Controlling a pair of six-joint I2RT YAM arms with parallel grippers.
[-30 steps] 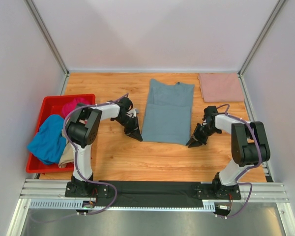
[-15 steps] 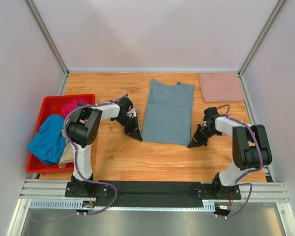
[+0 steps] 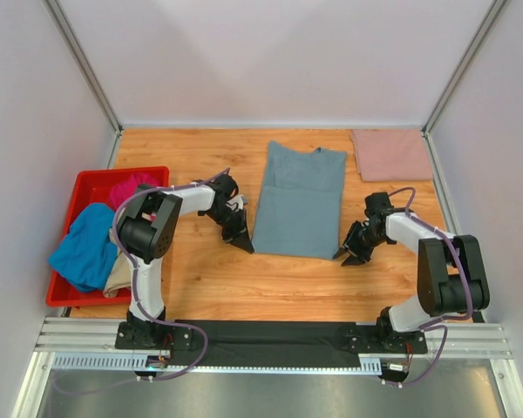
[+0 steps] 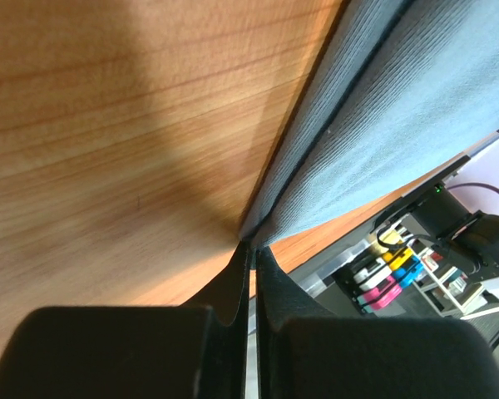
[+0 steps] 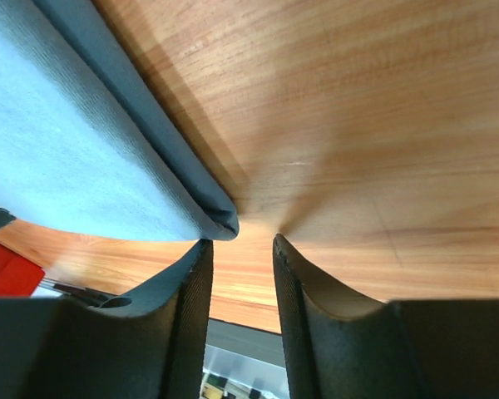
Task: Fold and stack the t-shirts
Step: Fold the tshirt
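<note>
At the half-folded slate grey-blue t-shirt's [image 3: 298,200] near hem, the left gripper [image 4: 251,249] is pinched shut on one corner. The right gripper [image 5: 241,245] stands part-open and empty beside the other. Beyond, only the dusty-pink t-shirt [image 3: 390,155] lies folded, while three more t-shirts [image 3: 83,244] wait in the red bin [image 3: 113,172].

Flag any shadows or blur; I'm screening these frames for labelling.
Top external: even light, sharp. Left wrist: broad dark shadow across the table, left claw nearly featureless black. Right wrist: shadow fans out from the grey-blue shirt corner beside the right claw.
</note>
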